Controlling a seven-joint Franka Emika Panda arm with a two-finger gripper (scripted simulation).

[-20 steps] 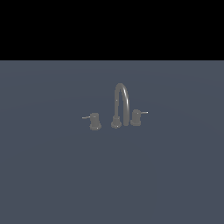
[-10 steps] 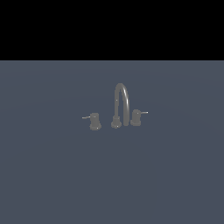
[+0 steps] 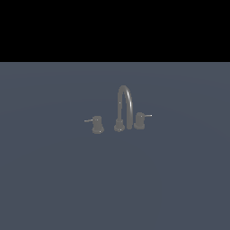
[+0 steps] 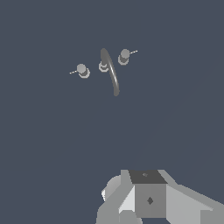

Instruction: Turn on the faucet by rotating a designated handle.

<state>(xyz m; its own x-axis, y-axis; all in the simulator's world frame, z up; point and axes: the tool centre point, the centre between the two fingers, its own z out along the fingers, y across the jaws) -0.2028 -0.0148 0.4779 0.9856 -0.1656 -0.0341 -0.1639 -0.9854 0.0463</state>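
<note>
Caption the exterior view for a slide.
Grey faucet on a plain floor, its handle untouched, lever pointing toward the view's right; no arm visible.

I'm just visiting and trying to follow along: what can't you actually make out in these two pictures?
- Fingers: in the wrist view only the gripper body shows; the picture's edge cuts off its fingers, so open or shut is unknown.
- Arm: absent from the exterior view.
- Handle: too small in both views to judge how far its lever is turned.
- Faucet: its outlet is too dim for detail.

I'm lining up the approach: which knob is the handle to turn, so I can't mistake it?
Find the faucet with its tall arched spout. Two stubby grey knobs flank it; the handle is the one on the exterior view's right, its thin pale lever pointing outward right, while the twin knob has a lever pointing left.
</note>
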